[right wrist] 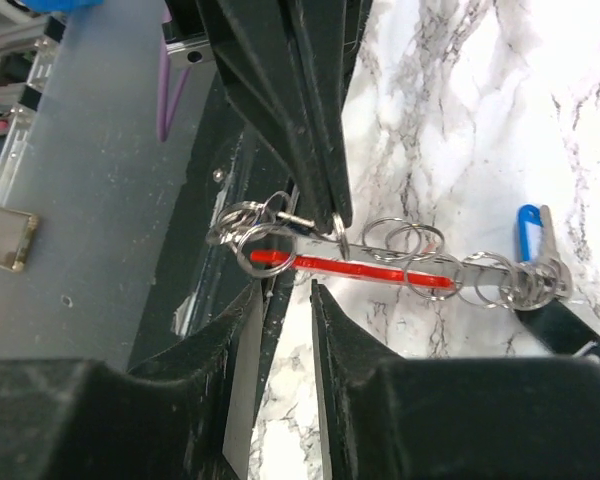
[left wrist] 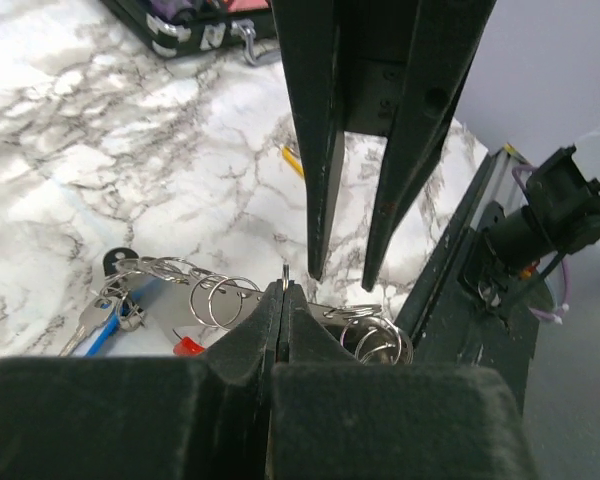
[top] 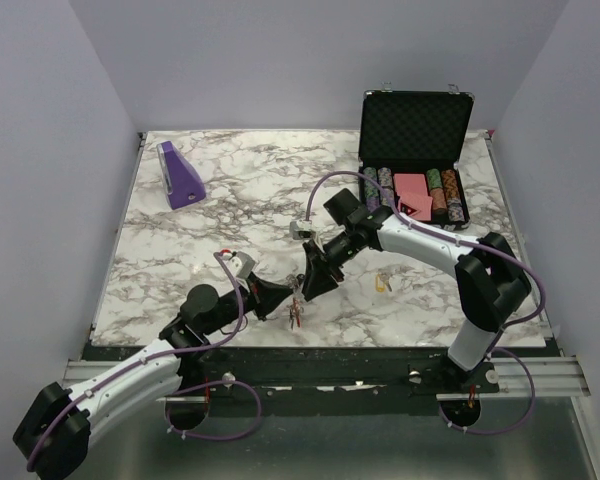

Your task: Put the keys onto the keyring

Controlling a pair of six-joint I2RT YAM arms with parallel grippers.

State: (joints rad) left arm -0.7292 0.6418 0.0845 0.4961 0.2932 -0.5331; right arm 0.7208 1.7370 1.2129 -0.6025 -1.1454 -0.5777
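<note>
The keyring point(left wrist: 218, 298) is a chain of thin metal rings with a red piece point(right wrist: 370, 268), hanging above the marble close to the table's near edge point(top: 296, 316). My left gripper point(left wrist: 283, 288) is shut on one of its thin rings. A black-headed key and a separate blue piece hang at the far end of the chain point(left wrist: 98, 335). My right gripper point(right wrist: 285, 290) is open, its tips just short of the ring cluster, with nothing between them. A yellow key point(top: 382, 284) lies loose on the marble to the right point(left wrist: 293, 160).
An open black case point(top: 415, 150) with poker chips stands at the back right. A purple wedge-shaped object point(top: 180, 175) sits at the back left. The table's black front rail point(top: 310, 352) lies nearer the front than both grippers.
</note>
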